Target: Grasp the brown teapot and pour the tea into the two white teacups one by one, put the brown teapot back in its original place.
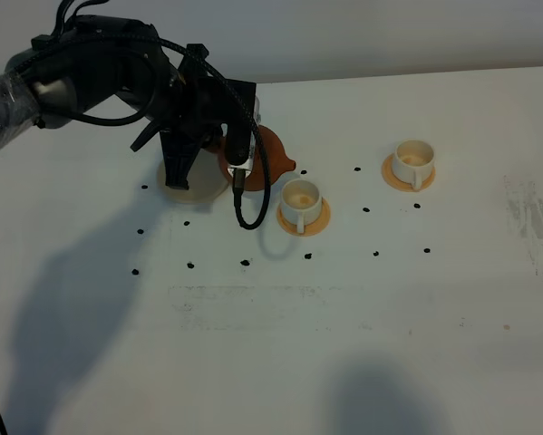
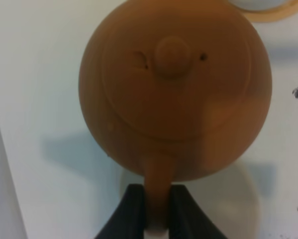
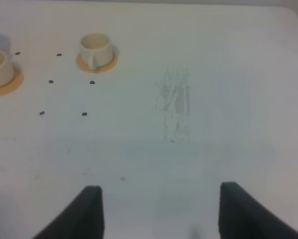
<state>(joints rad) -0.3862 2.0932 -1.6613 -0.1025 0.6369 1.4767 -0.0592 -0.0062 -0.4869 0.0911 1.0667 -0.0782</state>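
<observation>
The brown teapot (image 1: 274, 156) hangs over the table between the cream saucer (image 1: 197, 188) and the nearer white teacup (image 1: 301, 198), with its spout towards that cup. My left gripper (image 2: 157, 211) is shut on the teapot's handle (image 2: 157, 184). The wrist view looks down on the lid and knob (image 2: 172, 54). The gripper itself shows in the high view. The second teacup (image 1: 412, 161) stands on its orange coaster further right. Both cups' insides look pale tan, and I cannot make out any tea. My right gripper (image 3: 161, 209) is open and empty over bare table.
Small black dots (image 1: 245, 262) mark the white table around the saucer and cups. A scuffed patch (image 1: 530, 217) lies at the right. The left arm and its cable (image 1: 244, 213) hang over the saucer. Both cups also show in the right wrist view (image 3: 95, 49).
</observation>
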